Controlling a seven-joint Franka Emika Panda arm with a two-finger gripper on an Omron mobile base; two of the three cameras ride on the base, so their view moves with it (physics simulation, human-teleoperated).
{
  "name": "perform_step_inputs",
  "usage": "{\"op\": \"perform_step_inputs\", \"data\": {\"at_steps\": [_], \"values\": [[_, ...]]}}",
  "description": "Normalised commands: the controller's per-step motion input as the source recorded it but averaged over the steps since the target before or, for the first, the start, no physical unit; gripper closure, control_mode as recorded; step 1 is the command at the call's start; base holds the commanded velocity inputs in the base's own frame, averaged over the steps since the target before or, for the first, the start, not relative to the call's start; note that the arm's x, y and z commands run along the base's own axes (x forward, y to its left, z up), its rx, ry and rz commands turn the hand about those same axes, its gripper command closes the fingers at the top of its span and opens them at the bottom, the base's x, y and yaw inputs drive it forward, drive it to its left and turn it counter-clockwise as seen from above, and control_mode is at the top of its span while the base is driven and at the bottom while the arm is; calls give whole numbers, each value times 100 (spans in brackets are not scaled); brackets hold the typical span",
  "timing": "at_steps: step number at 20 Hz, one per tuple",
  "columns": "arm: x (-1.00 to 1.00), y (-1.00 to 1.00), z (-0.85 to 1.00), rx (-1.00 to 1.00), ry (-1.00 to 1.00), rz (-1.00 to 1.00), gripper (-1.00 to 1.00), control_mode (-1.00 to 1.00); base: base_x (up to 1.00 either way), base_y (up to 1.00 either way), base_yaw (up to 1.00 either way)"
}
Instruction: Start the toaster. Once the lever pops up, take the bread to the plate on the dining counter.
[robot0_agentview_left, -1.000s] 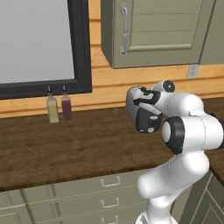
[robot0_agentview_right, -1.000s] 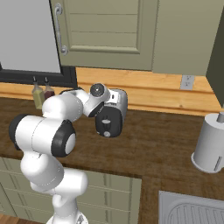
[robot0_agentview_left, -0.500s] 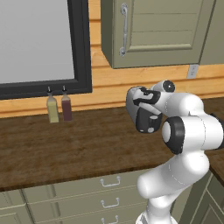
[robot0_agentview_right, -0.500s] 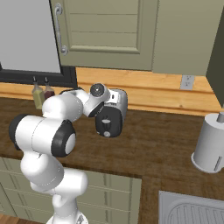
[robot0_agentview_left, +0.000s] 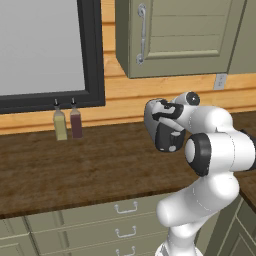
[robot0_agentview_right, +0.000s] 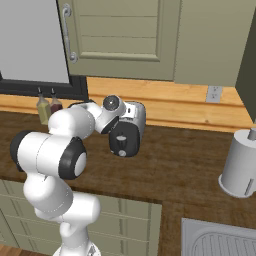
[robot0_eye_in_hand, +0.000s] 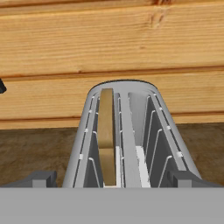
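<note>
**Arm poised over the toaster, bread sitting in one slot**

Going left to right along the wooden counter (robot0_agentview_left: 75, 170): two small bottles, a yellowish bottle (robot0_agentview_left: 60, 125) and a dark red bottle (robot0_agentview_left: 76, 122), are standing side by side against the plank wall, just under the black-framed window (robot0_agentview_left: 92, 55). Neither is showing a label I can read. Well to their right the white arm is folding over itself, its hand hanging above the toaster (robot0_agentview_right: 131, 131), which is sitting near the back of the counter. From the left base view the arm is covering only the top of the toaster.

Looking down along the hand, the toaster's two slots are lying open below. The bread (robot0_eye_in_hand: 106, 131) is standing upright in the left slot, the right slot holding nothing. The gripper (robot0_eye_in_hand: 111, 179) is hovering just over the toaster with its fingers (robot0_eye_in_hand: 41, 178) spread wide, one tip to either side of the body, gripping nothing. No brand mark is showing on the toaster.

Above, a grey-green wall cabinet (robot0_agentview_right: 120, 35) with a metal handle is hanging closed. Further right, a wall socket (robot0_agentview_right: 214, 93) is sitting in the planks, then a pale grey canister (robot0_agentview_right: 242, 165) is standing on the counter, well apart from the toaster. Nearer, at the right, a corner of a ribbed sink drainer (robot0_agentview_right: 220, 242) is showing.
</note>
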Motion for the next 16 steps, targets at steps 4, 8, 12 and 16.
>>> {"op": "perform_step_inputs", "data": {"at_steps": [4,8,12,16], "values": [[0,0,0,0,0,0,-100,-100,0,0,0],[0,0,0,0,0,0,-100,-100,0,0,0],[0,0,0,0,0,0,-100,-100,0,0,0],[0,0,0,0,0,0,-100,-100,0,0,0]]}}
